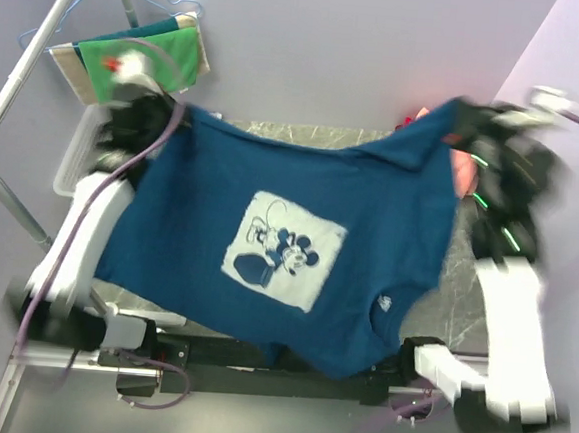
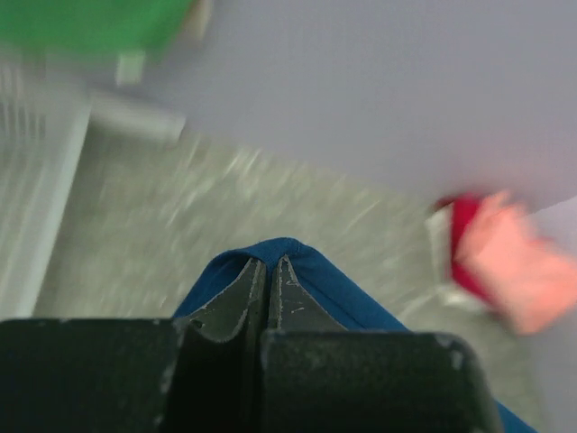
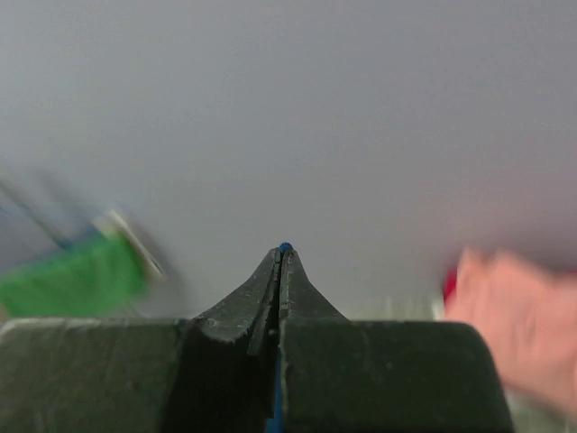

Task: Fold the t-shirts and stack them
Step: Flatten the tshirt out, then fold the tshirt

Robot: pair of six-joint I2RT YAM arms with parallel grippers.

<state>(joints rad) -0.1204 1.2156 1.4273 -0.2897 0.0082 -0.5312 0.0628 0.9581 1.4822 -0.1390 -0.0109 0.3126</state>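
Left gripper (image 2: 269,263) clamped on a fold of the navy mouse-print tee (image 1: 389,224); right gripper (image 3: 282,254) pinching its blue edge. Tee hangs spread above the table (image 1: 306,133). Suggest lowering both corners level and taut, clear of the folded pink tee (image 2: 518,280).

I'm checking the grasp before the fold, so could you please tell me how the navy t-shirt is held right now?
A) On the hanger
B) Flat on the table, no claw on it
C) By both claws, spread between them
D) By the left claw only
C: the left claw and the right claw are each shut on blue cloth, and the top view shows the navy t-shirt spread between them.
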